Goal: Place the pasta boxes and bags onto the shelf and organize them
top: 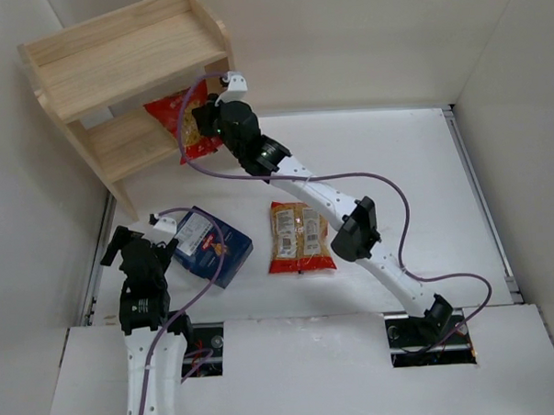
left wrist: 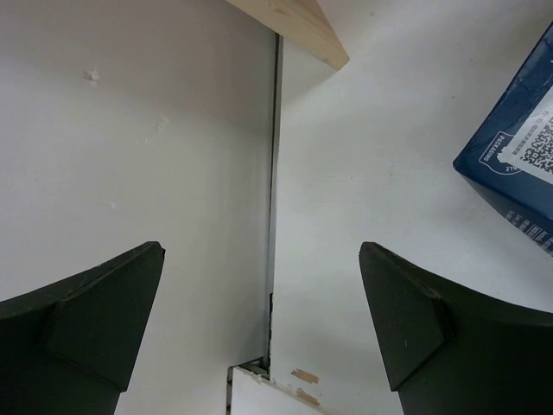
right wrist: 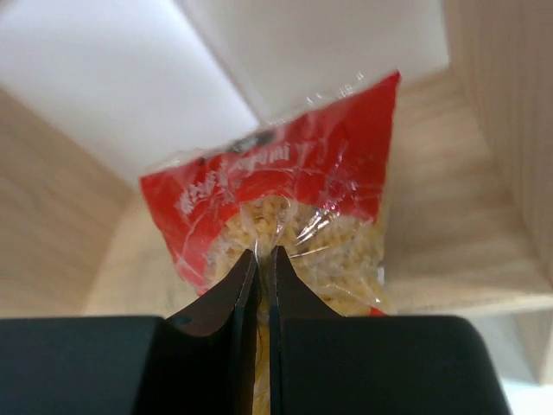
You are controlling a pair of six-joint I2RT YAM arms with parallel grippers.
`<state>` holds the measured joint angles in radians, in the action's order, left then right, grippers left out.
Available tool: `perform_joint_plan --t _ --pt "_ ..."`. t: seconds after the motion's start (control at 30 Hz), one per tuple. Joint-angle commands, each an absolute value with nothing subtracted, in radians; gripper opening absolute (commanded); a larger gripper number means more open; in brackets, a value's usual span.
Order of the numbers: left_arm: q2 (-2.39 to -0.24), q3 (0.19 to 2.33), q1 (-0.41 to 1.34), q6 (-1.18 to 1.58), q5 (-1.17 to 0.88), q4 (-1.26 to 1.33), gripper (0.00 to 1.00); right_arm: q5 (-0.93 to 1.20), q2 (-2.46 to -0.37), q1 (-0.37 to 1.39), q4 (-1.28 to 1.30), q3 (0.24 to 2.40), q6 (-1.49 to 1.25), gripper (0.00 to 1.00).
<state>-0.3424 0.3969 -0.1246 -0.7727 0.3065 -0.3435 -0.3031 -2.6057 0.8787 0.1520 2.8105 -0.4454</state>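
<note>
The light wood two-tier shelf (top: 114, 58) stands at the far left. My right gripper (top: 202, 119) is shut on a clear pasta bag with red bands (top: 183, 124), pinching its plastic and holding it at the lower tier's front edge; the wrist view shows the bag (right wrist: 285, 199) between the fingertips (right wrist: 263, 252) above the lower board (right wrist: 449, 225). A second pasta bag with white labels (top: 299, 236) lies flat mid-table. The dark blue pasta box (top: 205, 245) lies near left, its corner also in the left wrist view (left wrist: 518, 164). My left gripper (top: 132, 246) is open and empty, just left of the box.
White walls enclose the table on the left, back and right. The shelf's foot (left wrist: 298, 24) is ahead of my left gripper. A metal seam (left wrist: 275, 199) runs along the table's left edge. A purple cable (top: 387, 189) loops over the right arm.
</note>
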Motion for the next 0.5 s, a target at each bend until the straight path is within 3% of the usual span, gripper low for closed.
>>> perform_joint_plan --t 0.0,0.13,0.33,0.47 --pt "-0.351 0.394 -0.120 -0.730 0.305 -0.325 1.00 -0.445 -2.582 0.877 -0.309 2.908 -0.532 0.00" --pt "-0.345 0.379 -0.134 -0.729 0.308 -0.327 1.00 -0.486 -2.594 0.883 -0.391 2.902 -0.586 0.00" --pt "-0.359 0.374 -0.136 -0.726 0.311 -0.328 1.00 -0.454 -2.698 0.855 -0.396 2.904 -0.762 0.10" --pt "-0.380 0.368 -0.136 -0.721 0.305 -0.321 1.00 -0.440 -2.720 0.854 -0.402 2.902 -0.721 0.20"
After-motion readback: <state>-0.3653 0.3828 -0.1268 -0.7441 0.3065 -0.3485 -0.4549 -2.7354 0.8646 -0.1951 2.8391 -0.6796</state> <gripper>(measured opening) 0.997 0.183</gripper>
